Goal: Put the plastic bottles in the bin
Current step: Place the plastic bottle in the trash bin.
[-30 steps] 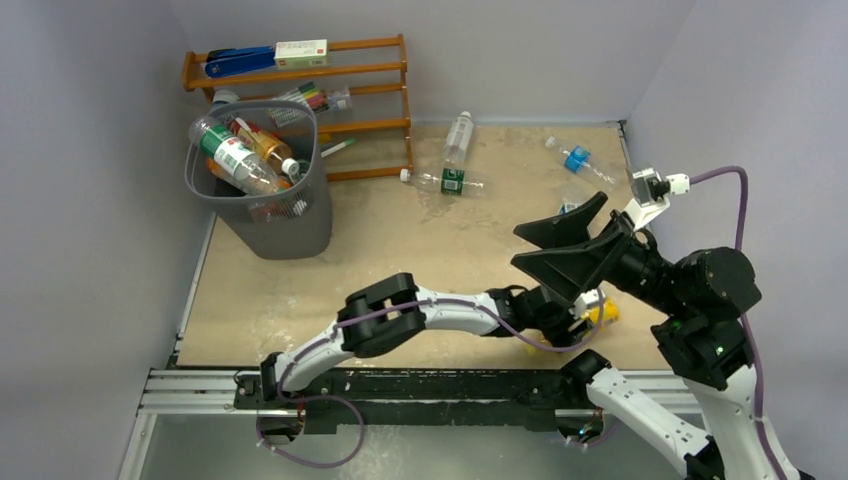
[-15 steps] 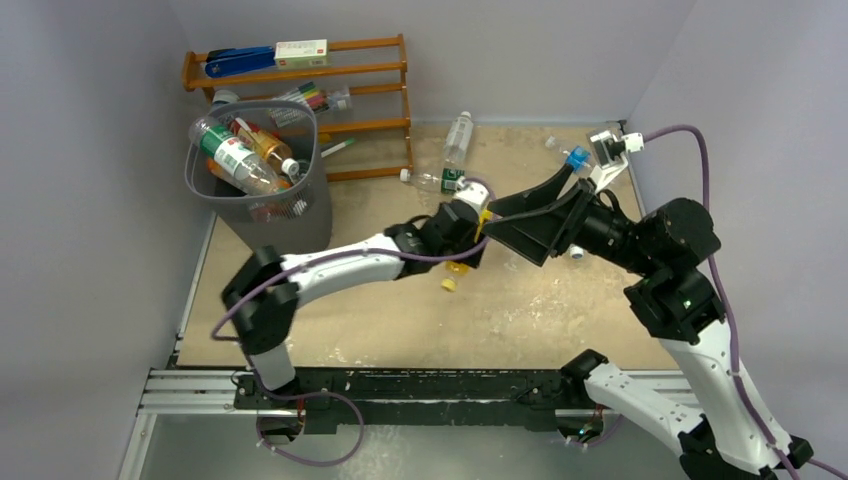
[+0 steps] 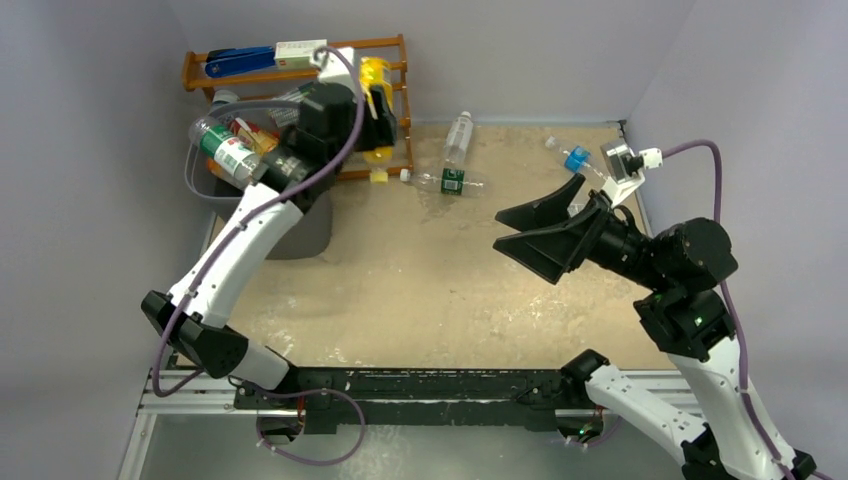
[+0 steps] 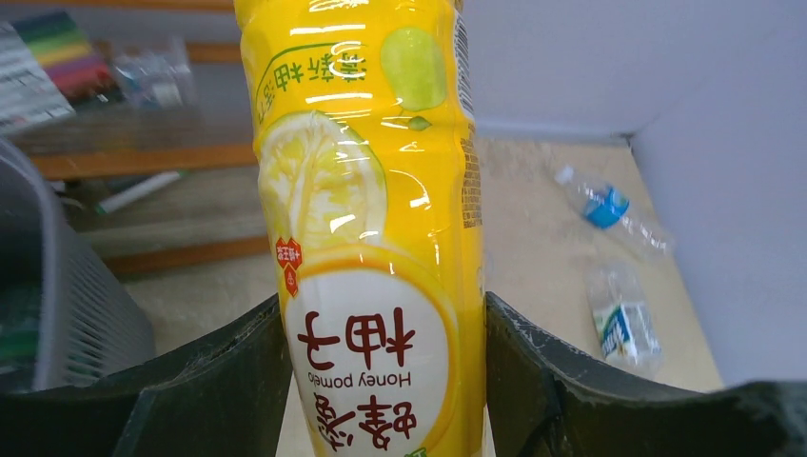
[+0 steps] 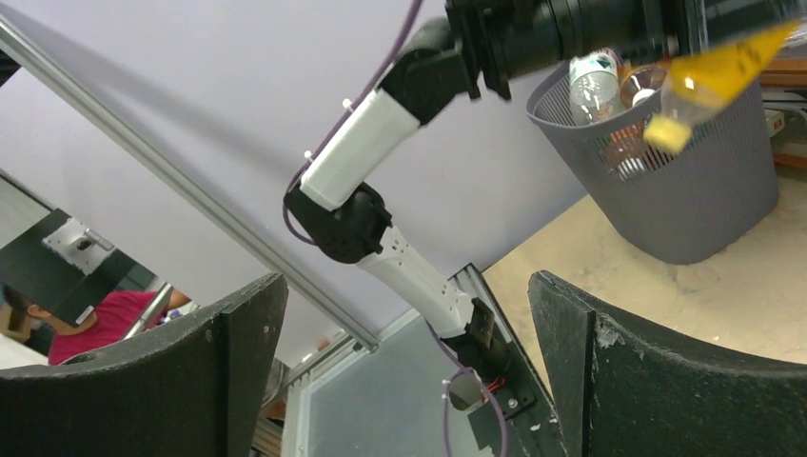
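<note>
My left gripper (image 3: 382, 115) is shut on a yellow "Honey pomelo" bottle (image 3: 374, 72), held high in front of the wooden rack, just right of the grey bin (image 3: 305, 232). In the left wrist view the yellow bottle (image 4: 371, 219) fills the gap between both fingers (image 4: 219, 381). The bin holds several bottles (image 3: 232, 155). Four clear plastic bottles lie on the table, among them one upright-lying (image 3: 458, 135), one with a green label (image 3: 447, 181), one with a blue label (image 3: 577, 158). My right gripper (image 3: 505, 232) hangs open and empty above the table's right middle.
The orange wooden rack (image 3: 385, 125) with markers and boxes stands against the back wall behind the bin. Grey walls close in the left, back and right. The left arm (image 3: 230, 250) stretches diagonally over the table's left side. The bin (image 5: 685, 190) shows in the right wrist view.
My left arm has swung the yellow bottle from the table's near right, across the middle, up to the rack beside the bin. The right gripper moved slightly and stayed open.
</note>
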Robot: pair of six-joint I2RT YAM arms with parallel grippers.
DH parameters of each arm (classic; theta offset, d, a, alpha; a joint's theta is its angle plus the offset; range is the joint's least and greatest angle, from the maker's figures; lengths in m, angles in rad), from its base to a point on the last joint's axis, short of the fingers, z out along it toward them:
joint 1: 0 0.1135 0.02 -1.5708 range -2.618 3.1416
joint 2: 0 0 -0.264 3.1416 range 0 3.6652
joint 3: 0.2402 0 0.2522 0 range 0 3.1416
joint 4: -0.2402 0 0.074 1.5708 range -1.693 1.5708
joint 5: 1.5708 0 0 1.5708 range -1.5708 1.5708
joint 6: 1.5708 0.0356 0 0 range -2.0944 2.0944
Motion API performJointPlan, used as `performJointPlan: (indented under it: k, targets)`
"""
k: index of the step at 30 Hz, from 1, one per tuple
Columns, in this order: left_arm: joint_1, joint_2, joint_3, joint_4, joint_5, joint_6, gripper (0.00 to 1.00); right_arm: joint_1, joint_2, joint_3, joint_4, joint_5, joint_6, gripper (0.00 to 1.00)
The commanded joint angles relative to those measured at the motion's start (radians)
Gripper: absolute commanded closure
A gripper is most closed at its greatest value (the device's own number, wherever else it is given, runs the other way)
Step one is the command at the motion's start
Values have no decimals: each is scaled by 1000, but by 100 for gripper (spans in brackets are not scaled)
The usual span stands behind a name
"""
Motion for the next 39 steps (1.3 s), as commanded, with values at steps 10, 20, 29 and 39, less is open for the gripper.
performJointPlan:
  k: [10, 20, 29, 39]
  targets:
    - [341, 99, 291, -42, 128, 57, 42, 2, -58, -36, 9, -2, 24, 0]
    - [467, 96, 203, 185, 83, 129, 42, 0, -62, -83, 16, -4, 27, 0]
    - [468, 39, -97, 566, -84, 214, 43, 0, -42, -96, 0, -2, 31, 0]
    - [468, -6, -340, 916, -243, 285, 44, 0, -3, -118, 1, -11, 17, 0]
